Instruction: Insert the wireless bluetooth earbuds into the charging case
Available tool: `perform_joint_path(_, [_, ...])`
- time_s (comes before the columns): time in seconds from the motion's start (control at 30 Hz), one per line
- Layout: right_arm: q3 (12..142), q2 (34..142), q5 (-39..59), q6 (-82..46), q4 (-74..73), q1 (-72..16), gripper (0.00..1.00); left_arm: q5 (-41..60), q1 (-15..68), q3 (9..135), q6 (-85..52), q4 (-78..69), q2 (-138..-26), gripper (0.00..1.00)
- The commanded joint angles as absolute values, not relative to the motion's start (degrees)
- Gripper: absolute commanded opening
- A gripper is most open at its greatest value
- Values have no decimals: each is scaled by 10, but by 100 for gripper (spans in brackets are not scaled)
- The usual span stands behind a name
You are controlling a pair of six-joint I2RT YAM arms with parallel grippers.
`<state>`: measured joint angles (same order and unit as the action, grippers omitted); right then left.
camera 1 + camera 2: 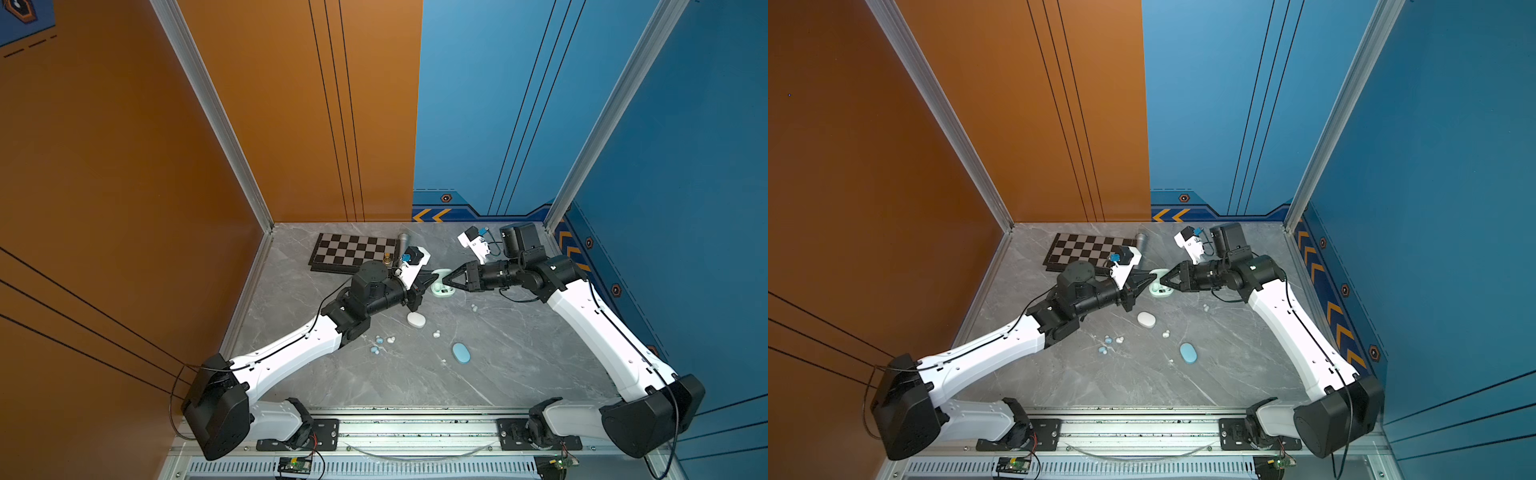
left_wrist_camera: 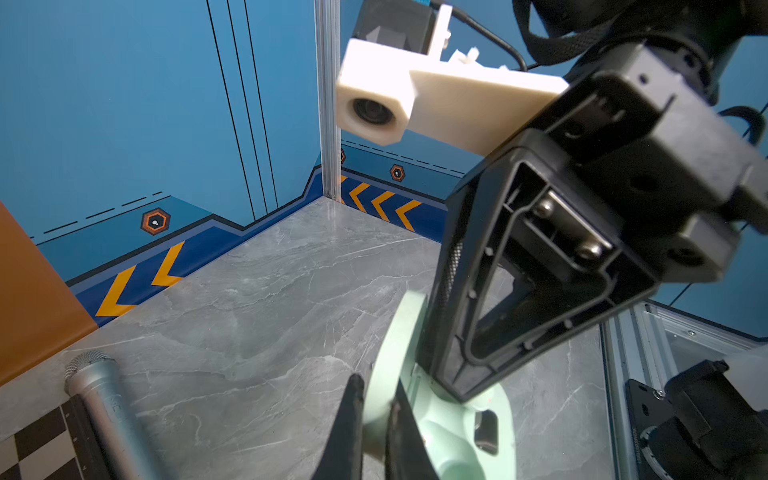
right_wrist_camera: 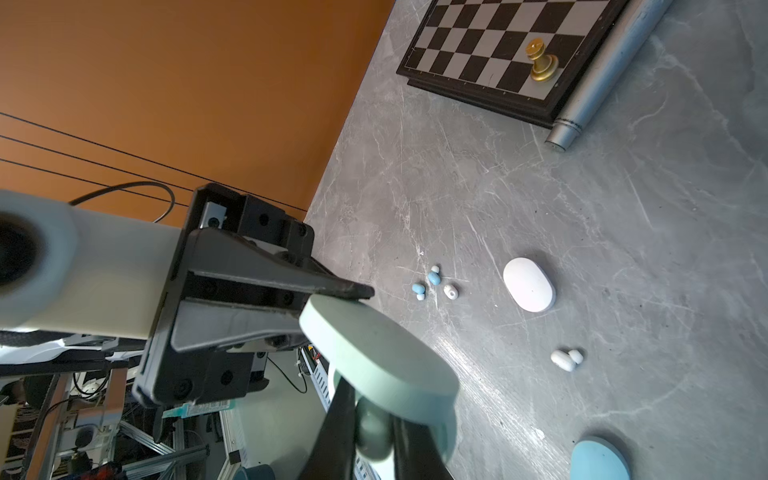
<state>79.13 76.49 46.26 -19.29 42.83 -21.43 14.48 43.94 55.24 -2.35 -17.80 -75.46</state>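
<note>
Top views: the pale-green charging case (image 1: 444,291) is held open in the air, well above the table (image 1: 519,353). The left gripper (image 1: 432,277) and right gripper (image 1: 446,282) meet over it, tip to tip.
Spare stock: loose earbuds (image 1: 379,340), blue and white, lie well apart from it, nearer the arm bases. A closed white case (image 1: 416,320) and blue case (image 1: 461,353) lie among them.
Left wrist view: the left gripper (image 2: 376,395) pinches the raised lid (image 2: 399,332). The right gripper's tips point down at the base, with an empty socket (image 2: 486,428) just beside them.
Right wrist view: the right gripper (image 3: 374,424) is clamped on a small, rounded pale-green earbud (image 3: 374,438), close under the lid's overhang.
Decisive relation: the earbud hangs just above the base, so the right arm is nearer. The socket appears slightly to one side of the tips. The case's long axis seems to run between the grippers.
</note>
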Motion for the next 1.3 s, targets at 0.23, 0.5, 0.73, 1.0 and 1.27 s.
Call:
perform_joint_path(0.23, [788,750,431,-162,438,-213,23,160,445,574,-25,-207,-757,0])
perform_joint_path(0.5, [807,743,418,-166,438,-210,41,167,446,577,-30,-211,-766,0])
perform_joint_path(0.73, [832,728,392,-176,438,-196,44,162,451,574,-28,-213,-769,0])
perform_joint_path(1.0, [858,705,357,-192,427,-181,44,94,456,560,0,-214,-759,0])
perform_joint_path(1.27, [832,685,339,-187,418,-173,46,39,476,565,97,-216,-727,0])
